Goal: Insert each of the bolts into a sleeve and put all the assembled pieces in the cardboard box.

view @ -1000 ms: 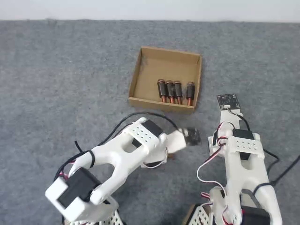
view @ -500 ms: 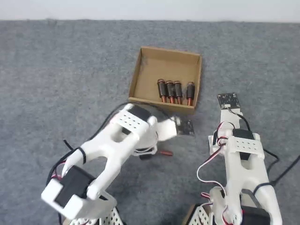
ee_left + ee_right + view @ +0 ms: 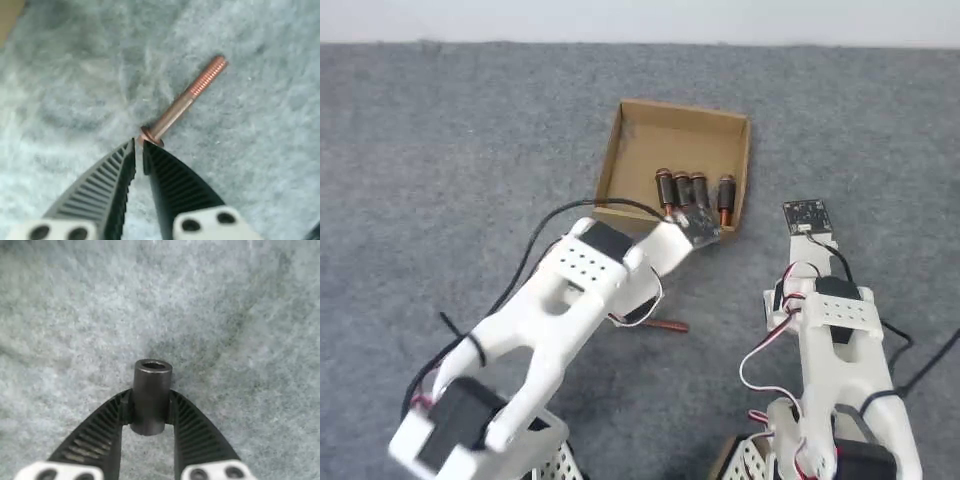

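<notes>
Grey carpet covers the table. On it lies a copper threaded bolt, near the brown cardboard box holding four assembled pieces. The left gripper hangs by the bolt's head, jaws nearly closed and empty. The right gripper clamps a dark metal sleeve. This looks like the last pairing; next, grasp the bolt and line it up with the sleeve's bore.
</notes>
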